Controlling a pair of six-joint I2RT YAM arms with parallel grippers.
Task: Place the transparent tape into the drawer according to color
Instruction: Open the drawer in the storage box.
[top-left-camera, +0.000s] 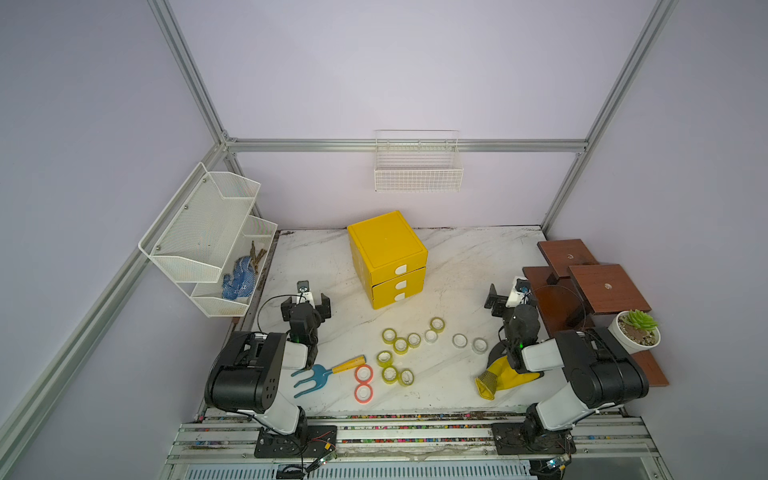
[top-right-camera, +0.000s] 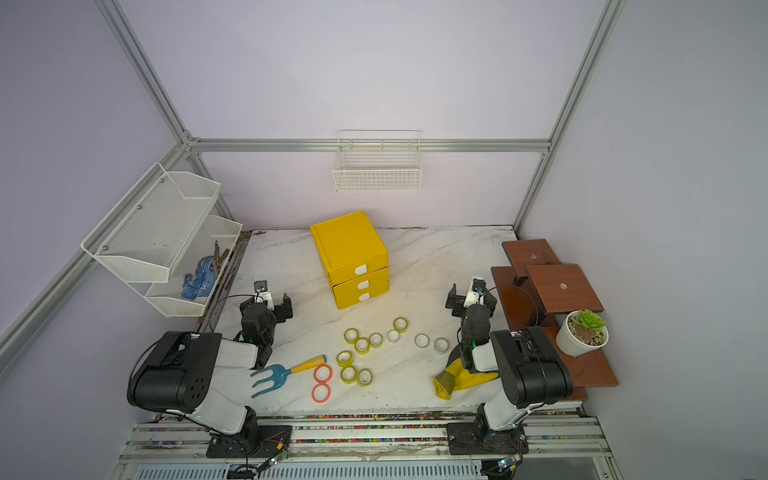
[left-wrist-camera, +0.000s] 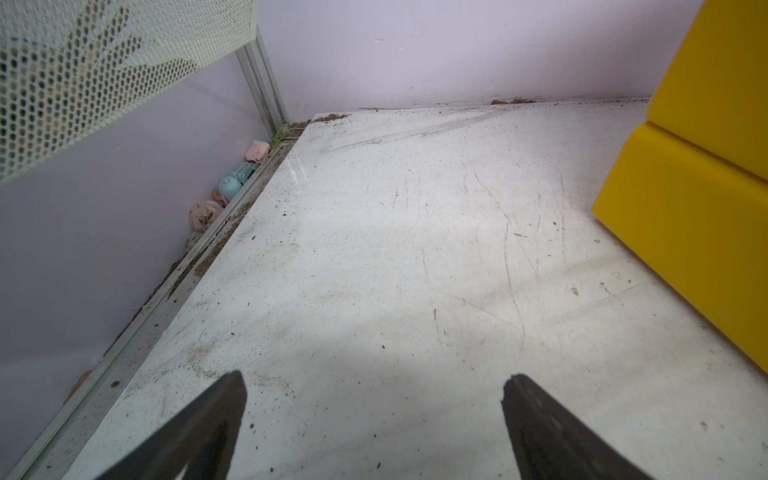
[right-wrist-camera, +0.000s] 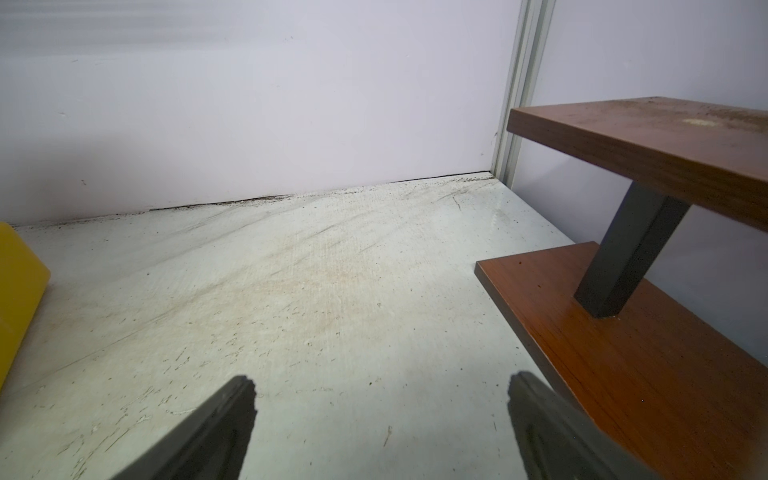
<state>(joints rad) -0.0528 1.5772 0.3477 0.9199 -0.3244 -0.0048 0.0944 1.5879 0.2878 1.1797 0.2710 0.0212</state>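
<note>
Both arms reach out to about the middle of the counter (top-left-camera: 457, 257), one on each side of the tape. The left hand (top-left-camera: 306, 304) hangs above bare marble with its fingers (left-wrist-camera: 216, 415) spread wide and nothing between them. The right hand (top-left-camera: 509, 297) is just as wide and empty, close beside the brown stepped wooden shelf (top-left-camera: 606, 286).

The transparent tape lies loose on the counter in front of the yellow drawer unit (top-left-camera: 388, 253), whose three drawers are all shut. Seven yellow-green rolls (top-left-camera: 401, 345) lie in the middle: three bunched together, one a little apart towards the drawers, and three more clustered nearer the front. Three clear-whitish rolls (top-left-camera: 459, 340) lie in a loose row towards the right arm. Two pink-red rings (top-left-camera: 363, 373) lie flat, one just in front of the other, beside the handle of a blue garden fork (top-left-camera: 316, 374).

A limp yellow glove (top-left-camera: 496, 376) lies under the right arm. A potted succulent (top-left-camera: 636, 328) stands on the shelf's low step. A white mesh rack (top-left-camera: 208, 232) on the left wall holds a blue glove (top-left-camera: 239, 278), and a wire basket (top-left-camera: 417, 170) hangs on the back wall.
</note>
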